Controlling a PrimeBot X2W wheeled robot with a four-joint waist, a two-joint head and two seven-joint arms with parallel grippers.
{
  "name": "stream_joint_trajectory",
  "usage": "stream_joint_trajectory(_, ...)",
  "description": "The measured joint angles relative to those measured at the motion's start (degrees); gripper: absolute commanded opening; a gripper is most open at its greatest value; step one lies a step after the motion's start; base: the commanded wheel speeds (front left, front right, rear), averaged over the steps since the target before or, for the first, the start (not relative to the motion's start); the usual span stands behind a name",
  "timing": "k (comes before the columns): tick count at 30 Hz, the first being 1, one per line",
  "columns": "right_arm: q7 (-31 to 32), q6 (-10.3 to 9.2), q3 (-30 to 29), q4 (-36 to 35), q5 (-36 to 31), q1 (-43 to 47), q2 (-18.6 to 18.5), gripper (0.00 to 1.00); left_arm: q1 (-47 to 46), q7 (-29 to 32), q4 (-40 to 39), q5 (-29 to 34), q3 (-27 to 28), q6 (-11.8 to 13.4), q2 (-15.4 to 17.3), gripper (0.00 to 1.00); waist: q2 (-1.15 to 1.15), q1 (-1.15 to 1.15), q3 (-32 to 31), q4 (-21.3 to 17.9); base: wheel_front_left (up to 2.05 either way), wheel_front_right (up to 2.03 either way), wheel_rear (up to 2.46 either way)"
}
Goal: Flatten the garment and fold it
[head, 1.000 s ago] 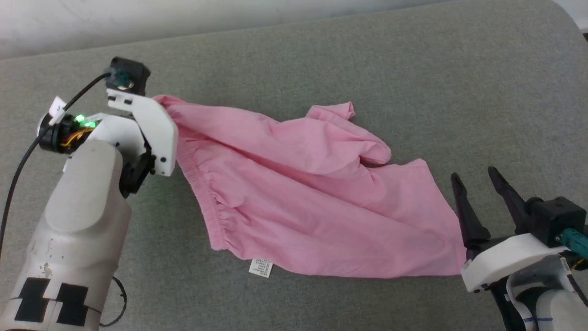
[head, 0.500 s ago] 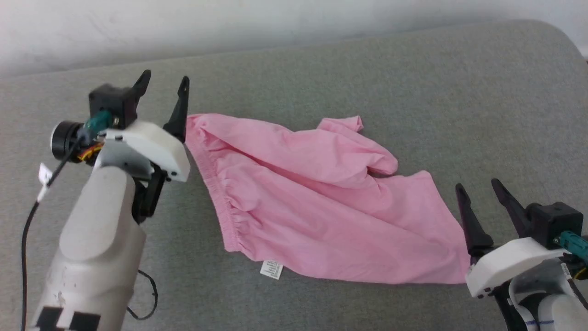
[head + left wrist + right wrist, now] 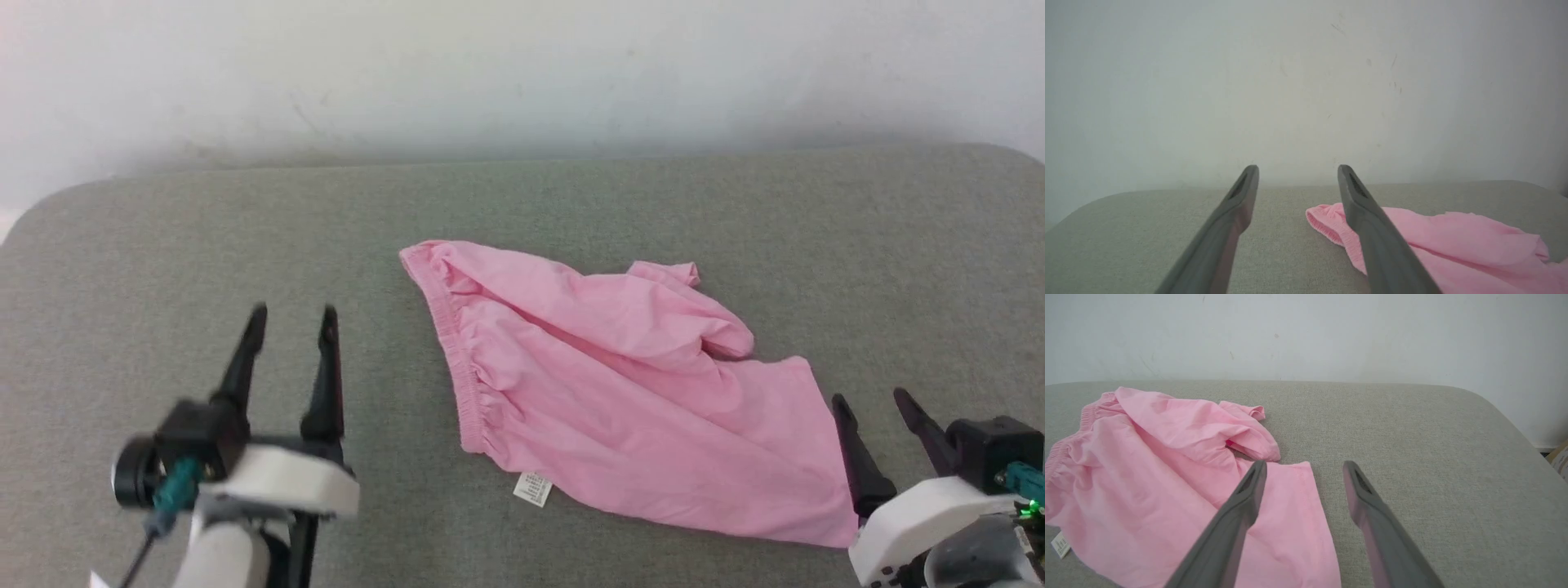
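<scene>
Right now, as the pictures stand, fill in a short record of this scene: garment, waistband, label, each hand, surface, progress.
garment: pink shorts, crumpled on the surface, far leg bunched up
waistband: gathered edge, toward the robot's left
label: small white tag at the near edge
left hand: open, empty, apart from the garment
right hand: open, empty, by the leg hem
surface: grey fabric
progress: not flattened, not folded

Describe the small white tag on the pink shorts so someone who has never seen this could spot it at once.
On the grey fabric surface lie crumpled pink shorts. Follow their gathered waistband to its near end; the tag pokes out from the cloth's edge just beside it. It is the one white, printed rectangle against plain pink cloth.
</scene>
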Motion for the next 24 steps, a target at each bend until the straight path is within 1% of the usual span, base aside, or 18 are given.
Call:
stream_joint_trajectory(4,0.9,0.0,0.0,-0.1,0.1,1.4,0.2,1.0,7.7,0.0,-2.8,1.9,-0.4,1.3,-1.8,1.0,0.0,0.0,-1.4,1.4,0.0,0.0,0.0)
stream_joint_trajectory(8,3.3,0.0,0.0,-0.1,0.0,2.3,0.3,1.0,11.6,0.0,-3.0,3.0,-1.3,1.3,-3.3,1.0,0.0,0.0,-2.2,2.6,0.0,0.0,0.0)
stream_joint_trajectory(9,4.9,0.0,-0.5,-0.1,0.0,2.6,0.5,1.0,11.7,0.0,-3.0,3.2,-1.3,1.2,-3.5,1.0,0.0,0.0,-2.2,2.9,0.0,0.0,0.0)
stream_joint_trajectory(12,12.3,0.02,-1.1,0.0,0.2,4.1,0.7,1.0,11.7,0.0,-2.9,3.5,-1.4,1.1,-4.2,1.0,0.0,0.01,-2.2,3.5,0.0,0.0,0.0)
stream_joint_trajectory(16,23.4,0.0,-5.2,-0.8,0.3,5.4,1.5,1.0,11.6,0.0,-2.4,4.0,-2.0,0.3,-4.5,1.0,0.0,0.01,-2.0,4.5,0.0,0.0,0.0)
stream_joint_trajectory(19,30.0,0.0,-7.7,-1.2,-1.3,6.1,1.9,1.0,11.5,0.0,-2.2,4.0,-2.3,0.2,-5.0,1.0,0.0,0.01,-1.7,5.1,0.0,0.0,0.0)
stream_joint_trajectory(21,32.9,0.01,-8.7,-1.3,-1.9,6.9,2.3,1.0,11.4,0.0,-2.1,4.3,-2.5,0.1,-5.3,1.0,0.0,0.01,-1.4,5.6,0.0,0.0,0.0)
stream_joint_trajectory(24,34.7,0.0,-10.2,-1.2,-1.8,7.0,2.8,1.0,11.4,0.0,-2.0,4.4,-2.7,-0.3,-5.7,1.0,0.0,0.01,-0.9,6.3,0.0,0.0,0.0)
